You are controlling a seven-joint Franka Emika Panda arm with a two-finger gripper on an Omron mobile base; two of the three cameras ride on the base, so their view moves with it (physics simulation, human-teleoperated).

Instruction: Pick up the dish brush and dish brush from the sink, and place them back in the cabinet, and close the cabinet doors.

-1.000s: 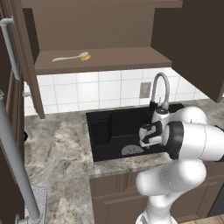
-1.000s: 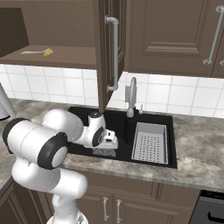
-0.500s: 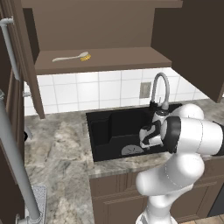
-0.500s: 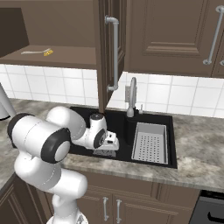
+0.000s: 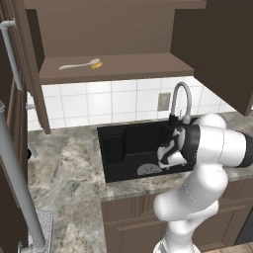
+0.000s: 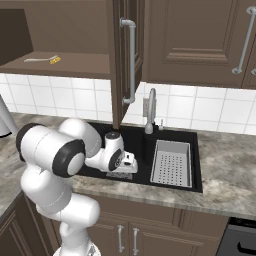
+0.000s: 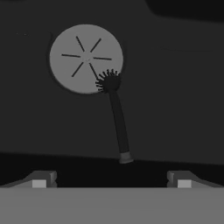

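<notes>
Overhead, the cabinet (image 5: 118,69) stands open, its doors (image 6: 127,55) swung wide, and the whitish brush (image 5: 81,64) with the orange head lies on the shelf, left of the sink's faucet (image 5: 180,101) line. Below the cabinet, the sink (image 5: 123,148) is the working area; a grey strainer basket (image 6: 172,162) sits in the sink's right part. The arm reaches down into the sink, with the gripper (image 7: 111,178) still well above the floor of the basin. Its fingers (image 7: 41,179) are spread fully apart and hold nothing.

The black brush (image 7: 116,116) lies flat on the sink floor, bristle head overlapping the edge of the round drain (image 7: 85,59), handle running back toward the gripper. The handle end stops short of the line between the fingertips, roughly centred between them.

Judged risks from this position:
- The handle is thin and lies flat on the basin floor. Closing too high would likely miss it; descending too far could drive the fingertips into the floor.
- A grasp near the handle end leaves the head hanging far out, so the brush may pivot or slip during the lift.
- The open door hangs above the sink; a careless lift toward the shelf could strike it or the faucet.
</notes>
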